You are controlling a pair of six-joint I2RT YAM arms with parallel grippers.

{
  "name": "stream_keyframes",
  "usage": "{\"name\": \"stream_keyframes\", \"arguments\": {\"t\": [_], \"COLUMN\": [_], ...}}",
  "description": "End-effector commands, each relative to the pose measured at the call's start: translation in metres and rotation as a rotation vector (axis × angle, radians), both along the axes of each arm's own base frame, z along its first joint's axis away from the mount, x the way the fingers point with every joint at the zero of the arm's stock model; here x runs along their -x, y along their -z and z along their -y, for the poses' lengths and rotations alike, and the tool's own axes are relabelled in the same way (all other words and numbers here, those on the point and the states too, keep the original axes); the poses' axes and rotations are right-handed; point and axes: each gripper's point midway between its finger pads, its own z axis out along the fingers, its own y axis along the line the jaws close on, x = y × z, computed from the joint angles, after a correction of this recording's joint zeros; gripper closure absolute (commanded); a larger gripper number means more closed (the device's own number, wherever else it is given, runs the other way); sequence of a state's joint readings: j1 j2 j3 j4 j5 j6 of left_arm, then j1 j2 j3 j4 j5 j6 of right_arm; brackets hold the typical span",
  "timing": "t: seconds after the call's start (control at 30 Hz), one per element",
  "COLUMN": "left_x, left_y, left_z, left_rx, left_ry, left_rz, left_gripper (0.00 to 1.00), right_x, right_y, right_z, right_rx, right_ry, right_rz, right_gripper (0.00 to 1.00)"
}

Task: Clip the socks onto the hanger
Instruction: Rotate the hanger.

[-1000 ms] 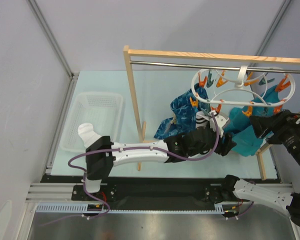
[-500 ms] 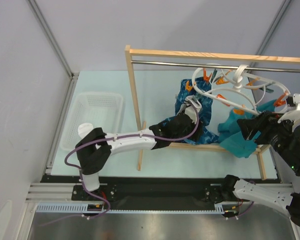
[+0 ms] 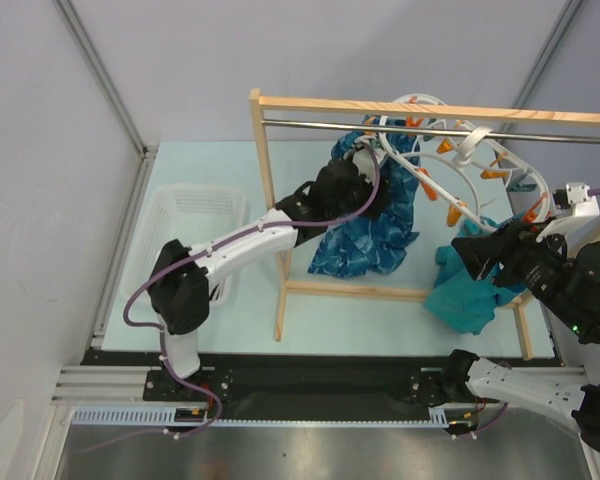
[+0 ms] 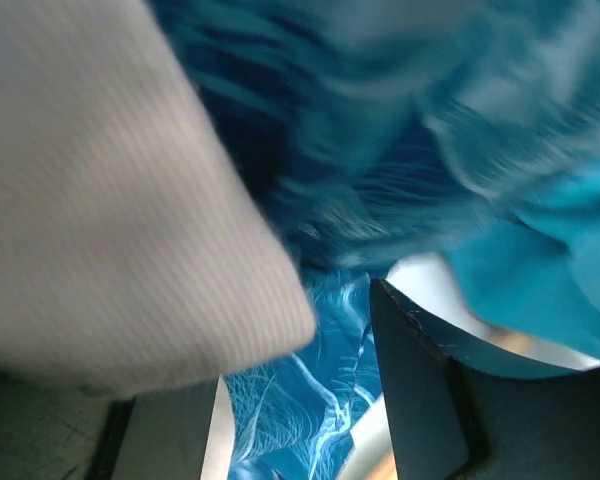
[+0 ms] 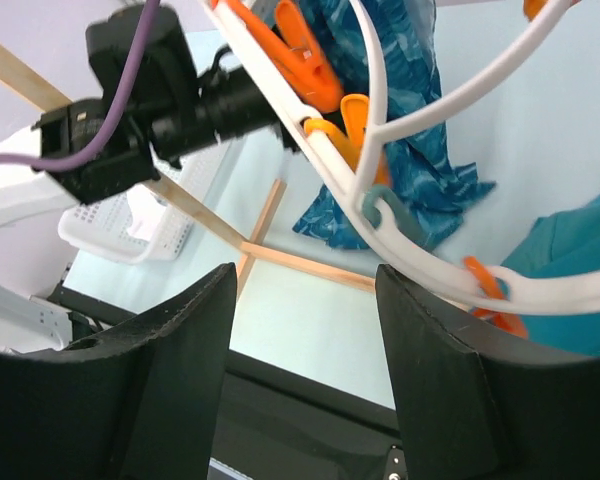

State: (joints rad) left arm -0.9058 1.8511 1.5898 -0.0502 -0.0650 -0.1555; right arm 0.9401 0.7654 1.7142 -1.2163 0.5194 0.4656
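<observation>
No sock is clipped yet, as far as the views show. The left gripper (image 3: 352, 178) reaches to the far side of the wooden rack (image 3: 266, 190), right at the left end of the hanger (image 3: 468, 148). The hanger hangs tilted from the rail.

In the left wrist view, 1 white ribbed sock (image 4: 100, 200) fills the left of the picture and lies against one finger. A gap shows between it and the other finger. I cannot tell whether the pincer clamps the sock or only carries it draped. The 2nd sock lies in the basket in the right wrist view.

The right gripper (image 5: 302, 290) sits at the near right, just beside the hanger's ring. Its pincer is released, with nothing between the fingers. The orange clips (image 5: 300, 50) in its view hold no sock.

A blue patterned cloth (image 3: 375, 235) hangs near the left gripper. A teal garment (image 3: 465, 295) hangs near the right one.

Judging by this, the task is in its 1st half:
- The sock is at the hanger, but a clip has not yet been opened onto its cuff.
- The 2nd sock has yet to be fetched and clipped.
</observation>
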Motion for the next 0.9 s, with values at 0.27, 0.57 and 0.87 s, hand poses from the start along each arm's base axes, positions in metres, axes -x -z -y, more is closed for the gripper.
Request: {"name": "stream_keyframes", "arguments": {"t": [0.27,0.57,0.87], "left_x": [-0.019,0.056,0.099], "left_y": [-0.002,0.006,-0.014], "left_z": [-0.014,-0.006,-0.011], "left_rx": [-0.078,0.094,0.149], "left_ry": [0.079,0.218,0.279], "left_rz": [-0.001,-0.105,-0.071], "left_gripper": [0.42,0.44,0.42], "right_x": [-0.005,-0.003,0.000], "right_y": [-0.004,-0.002,-0.004], "right_z": [-0.010,-0.002,0.003], "right_rx": [-0.016,0.001,-0.003], "right_ry": [-0.013,0.003,0.005], "right_rz": [0.013,0.010,0.011], "right_gripper": [0.37,0.37,0.37]}}
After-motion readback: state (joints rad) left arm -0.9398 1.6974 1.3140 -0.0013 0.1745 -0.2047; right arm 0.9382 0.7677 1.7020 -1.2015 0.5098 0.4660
